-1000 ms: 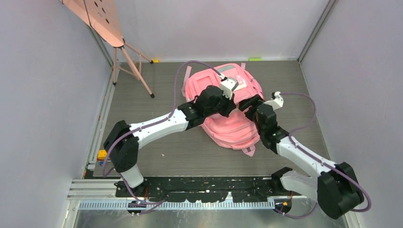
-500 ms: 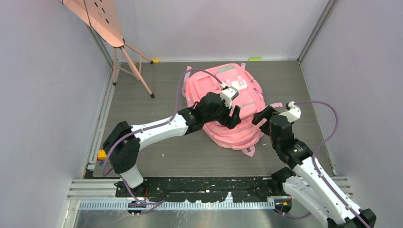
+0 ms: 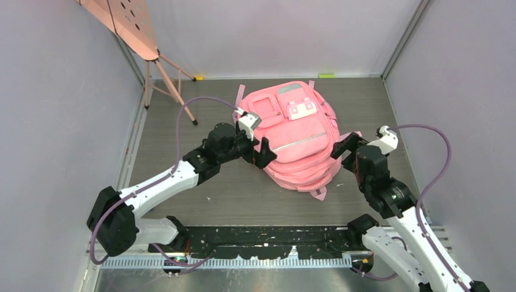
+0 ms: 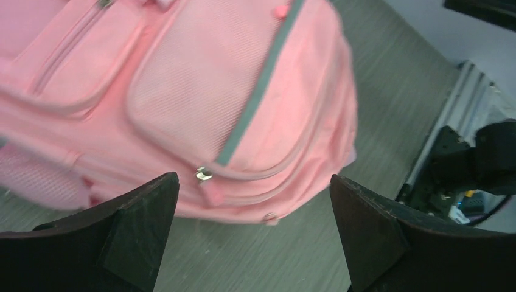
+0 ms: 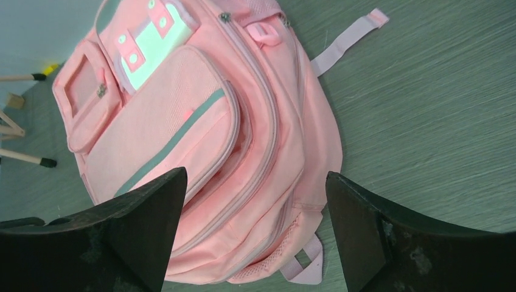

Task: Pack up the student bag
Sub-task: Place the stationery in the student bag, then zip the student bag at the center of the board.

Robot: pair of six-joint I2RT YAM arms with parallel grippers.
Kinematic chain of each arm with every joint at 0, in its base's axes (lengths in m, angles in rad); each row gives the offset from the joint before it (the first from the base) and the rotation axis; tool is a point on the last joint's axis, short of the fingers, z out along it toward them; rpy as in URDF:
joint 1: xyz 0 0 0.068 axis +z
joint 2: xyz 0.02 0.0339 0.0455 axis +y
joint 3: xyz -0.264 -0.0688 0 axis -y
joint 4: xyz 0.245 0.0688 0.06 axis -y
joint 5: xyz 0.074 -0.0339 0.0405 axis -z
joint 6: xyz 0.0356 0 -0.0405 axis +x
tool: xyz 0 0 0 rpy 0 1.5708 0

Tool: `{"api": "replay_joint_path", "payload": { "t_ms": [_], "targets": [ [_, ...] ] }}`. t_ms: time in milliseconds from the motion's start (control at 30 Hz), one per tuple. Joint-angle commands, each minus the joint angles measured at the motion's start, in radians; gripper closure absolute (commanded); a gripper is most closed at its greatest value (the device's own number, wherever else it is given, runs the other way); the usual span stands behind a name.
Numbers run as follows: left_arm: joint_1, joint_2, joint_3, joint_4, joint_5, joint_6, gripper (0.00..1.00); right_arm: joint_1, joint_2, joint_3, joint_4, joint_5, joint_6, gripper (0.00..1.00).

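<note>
The student bag (image 3: 298,137) lies flat on the desk (image 3: 243,194), front pockets upward, at the far middle, between both claws. The left claw (image 4: 252,237) stands wide open just beside the bag's left edge and holds nothing. The right claw (image 5: 255,231) is likewise wide open and unloaded, near the right edge.

Hazard: only the front pocket's zip appears open, though blur prevents certainty; a closed compartment blocks packing.

Hazard: a loose strap (image 5: 347,41) lies on the desk on the right claw's side and may snag a finger, dragging the soft bag.

Room: bare desk lies in front of the bag and to its left. The stand legs (image 3: 176,90) limit the far left corner; the walls limit both sides.
</note>
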Motion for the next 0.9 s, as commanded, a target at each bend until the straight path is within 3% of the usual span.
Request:
{"api": "replay_joint_path", "payload": {
  "t_ms": [0, 233, 367, 867],
  "targets": [
    [0.095, -0.009, -0.078, 0.023, 0.043, 0.012, 0.06, -0.003, 0.095, 0.031, 0.057, -0.096, 0.009, 0.1],
    [0.144, 0.065, -0.091, 0.069, 0.03, -0.001, 0.33, -0.002, 0.256, 0.022, 0.189, -0.169, 0.078, 0.14],
    [0.144, 0.117, -0.075, 0.09, 0.034, -0.002, 0.42, -0.002, 0.313, 0.014, 0.245, -0.218, 0.118, 0.18],
    [0.143, 0.21, -0.043, 0.17, 0.104, -0.001, 0.54, -0.002, 0.394, -0.047, 0.343, -0.205, 0.188, 0.28]
  ]
}}
